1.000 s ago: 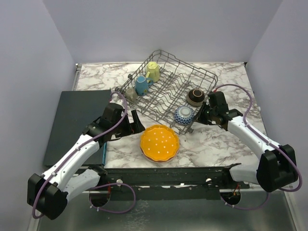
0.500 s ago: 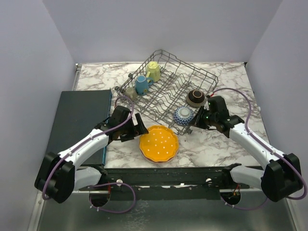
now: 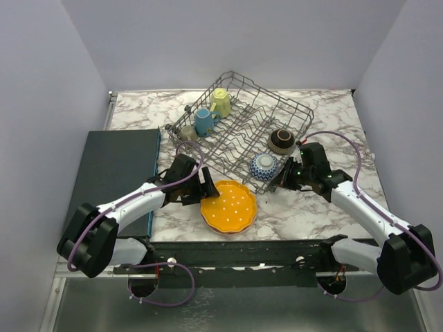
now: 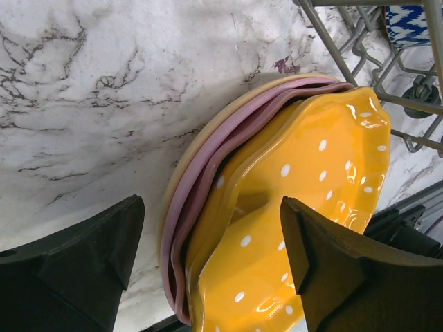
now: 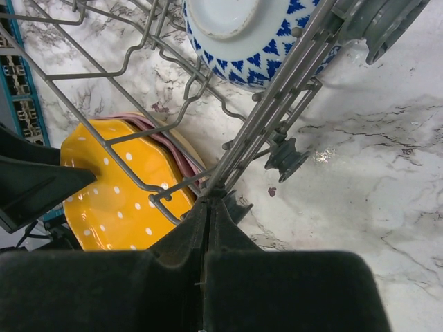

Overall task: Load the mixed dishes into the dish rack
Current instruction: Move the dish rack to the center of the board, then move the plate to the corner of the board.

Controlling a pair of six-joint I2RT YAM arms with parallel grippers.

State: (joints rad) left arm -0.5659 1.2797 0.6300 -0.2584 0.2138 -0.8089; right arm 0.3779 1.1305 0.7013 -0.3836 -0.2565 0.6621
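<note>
My left gripper (image 3: 205,188) stands wide open on the marble table (image 3: 315,207), its fingers (image 4: 83,263) either side of the left edge of an orange dotted plate (image 4: 304,187) that tops a stack of pink plates (image 4: 199,200) just in front of the dish rack (image 3: 271,92). My right gripper (image 5: 208,202) is closed, tips against the rack's lower corner wire below a blue patterned bowl (image 5: 235,28). A brown bowl (image 3: 281,139) and yellow (image 3: 220,102), blue (image 3: 203,121) and grey (image 3: 188,132) mugs sit in the rack
</note>
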